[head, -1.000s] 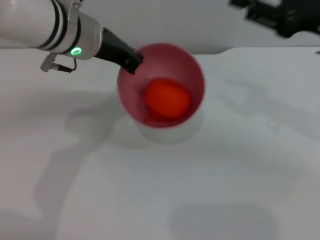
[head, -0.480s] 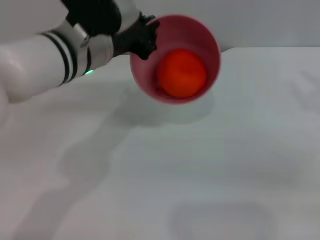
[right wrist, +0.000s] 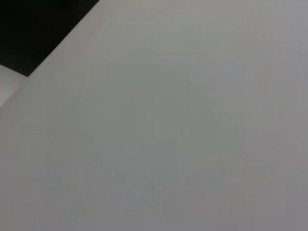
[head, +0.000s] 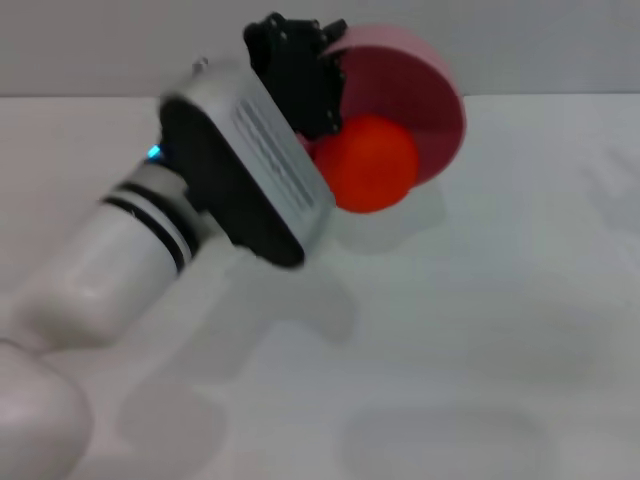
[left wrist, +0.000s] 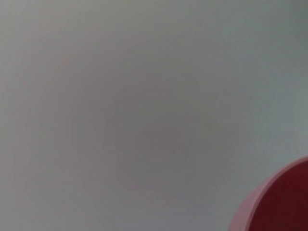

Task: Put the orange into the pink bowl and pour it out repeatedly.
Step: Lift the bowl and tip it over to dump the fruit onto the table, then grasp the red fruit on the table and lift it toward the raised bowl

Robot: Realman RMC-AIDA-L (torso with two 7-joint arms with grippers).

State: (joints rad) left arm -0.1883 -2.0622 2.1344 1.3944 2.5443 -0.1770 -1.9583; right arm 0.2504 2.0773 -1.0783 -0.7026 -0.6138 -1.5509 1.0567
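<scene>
One arm works: my left gripper (head: 300, 75) clamps the pink bowl (head: 425, 95) by its rim, tipped steeply so the orange (head: 368, 163) sits at the lip, spilling toward the table (head: 480, 330). Right gripper unseen.

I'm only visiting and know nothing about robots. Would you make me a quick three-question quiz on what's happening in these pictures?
1. True or false: the pink bowl stands upright on the table.
2. Where is the orange? A) deep inside the bowl B) at the bowl's lower rim, spilling out C) far away on the table
3. Fill in: the bowl is held by the ___ end effector.

Key:
1. False; it is tipped on its side, opening toward the camera.
2. B
3. left; the right end effector shows in no view.
</scene>
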